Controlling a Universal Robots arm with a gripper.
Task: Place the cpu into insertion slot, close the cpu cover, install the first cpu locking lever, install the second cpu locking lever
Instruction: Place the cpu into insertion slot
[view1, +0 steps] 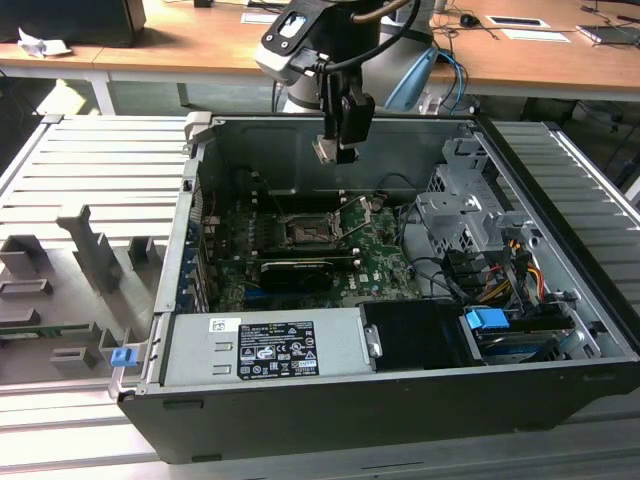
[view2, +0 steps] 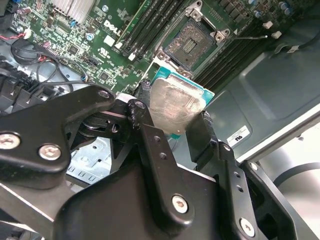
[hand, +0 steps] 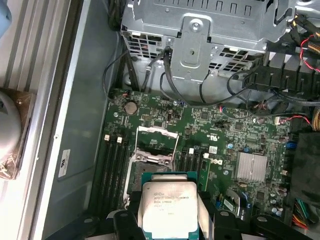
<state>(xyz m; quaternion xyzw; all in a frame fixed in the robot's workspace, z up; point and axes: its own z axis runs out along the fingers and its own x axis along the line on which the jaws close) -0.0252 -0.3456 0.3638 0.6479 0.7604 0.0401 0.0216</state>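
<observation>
My gripper (view1: 337, 143) hangs above the open computer case, shut on the cpu (view1: 325, 150), a small silver-faced square chip. In both wrist views the cpu (view2: 175, 102) (hand: 167, 207) sits clamped between the black fingers (view2: 145, 127), well above the board. The insertion slot (view1: 308, 230) (view2: 192, 42) (hand: 150, 167) lies bare in the middle of the green motherboard (hand: 230, 135), below the gripper (hand: 170, 227). The cpu cover (hand: 156, 130) stands swung open at one side of the slot. A thin locking lever (view1: 352, 215) sticks up beside the socket.
A silver power supply box (view1: 265, 345) fills the case's front. A metal drive cage (view1: 460, 210) with cable bundles (view1: 500, 270) stands at the exterior view's right. A long black card (view1: 295, 270) lies in front of the socket. Grey fixtures (view1: 80, 260) stand outside at the exterior view's left.
</observation>
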